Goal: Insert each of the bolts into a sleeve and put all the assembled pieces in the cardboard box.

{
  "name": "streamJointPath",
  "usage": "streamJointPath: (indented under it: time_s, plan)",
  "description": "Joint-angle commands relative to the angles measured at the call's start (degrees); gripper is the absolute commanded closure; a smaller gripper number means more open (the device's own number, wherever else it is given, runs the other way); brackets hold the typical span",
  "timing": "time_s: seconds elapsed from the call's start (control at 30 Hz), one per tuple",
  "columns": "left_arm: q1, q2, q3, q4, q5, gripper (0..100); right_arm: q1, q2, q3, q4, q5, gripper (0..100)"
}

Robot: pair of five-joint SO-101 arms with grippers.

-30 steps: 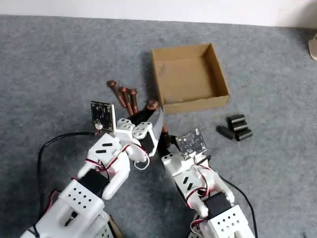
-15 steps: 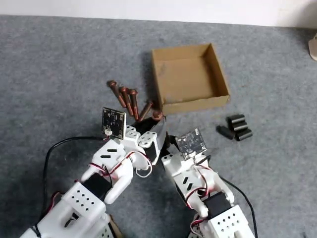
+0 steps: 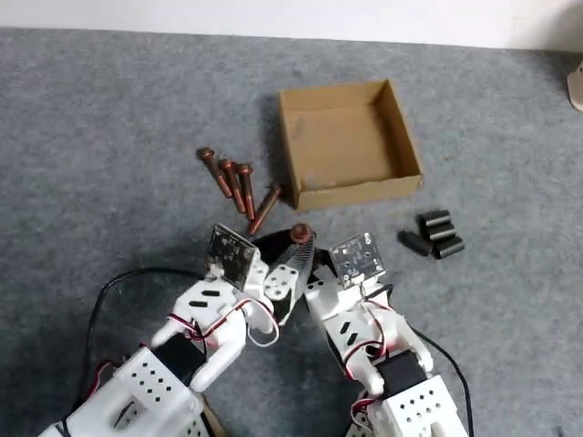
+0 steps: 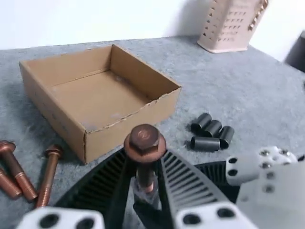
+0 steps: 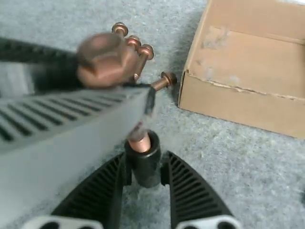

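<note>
**Bolt (image 4: 144, 142) standing head-up over a sleeve, one hand on each**

Copper-coloured bolt with a hexagonal flanged head is standing near upright, head on top and shank pointing down. The head is showing a dull, slightly worn face. The left hand (image 4: 144, 164) is gripping it: the two black ribbed fingers (image 4: 114, 176) are closing narrowly on the shank just under the head, one on each side.

Directly below, the right hand (image 5: 144, 174) is holding a short black sleeve (image 5: 142, 157) upright, its fingers pressing narrowly against both sides of the sleeve. The bolt's lower end is sitting at the sleeve's mouth, with copper showing at the rim. How deep it is going in cannot be told.

In the high view both hands are meeting above the grey tabletop (image 3: 109, 137), just in front of the cardboard box (image 3: 360, 193). The box is lying open-topped, with nothing showing inside it.

Four loose bolts (image 3: 239, 185) are lying on the tabletop beside the box's near corner, heads pointing away from the arms. Three are lying close together and the fourth is angling toward the box.

A cluster of loose sleeves (image 3: 434, 234), black and lying on their sides, is resting in front of the box and to its right, well apart from the bolts.
</note>
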Motion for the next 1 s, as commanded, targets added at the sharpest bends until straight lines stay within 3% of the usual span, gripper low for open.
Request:
streamJointPath:
  time_s: [0.0,0.17,0.33,0.43,0.53,0.8,0.97]
  plan:
    - [0.2,0.2,2.0,3.3,-1.7,92,2.0,-1.5,5.8,-0.4,-0.8,99.1]
    - [0.3,0.2,1.9,7.1,1.3,69,2.0,-1.5,5.8,-0.2,-0.8,99.1]
    - [0.0,0.2,1.8,7.9,5.4,57,2.2,-1.5,5.8,-0.1,-0.7,99.2]
    - [-1.6,0.1,1.6,7.9,5.5,55,2.4,-1.5,5.8,-0.1,-0.5,99.2]
    - [-8.2,0.1,-0.4,10.1,5.5,55,4.4,-1.5,5.5,0.0,-0.6,99.2]
    - [-26.3,0.2,-10.8,32.3,5.5,55,6.7,-1.0,-0.3,10.3,-0.4,99.3]
    - [-32.2,0.2,-8.8,35.0,5.6,55,6.7,-0.7,-6.6,10.9,-0.4,99.3]
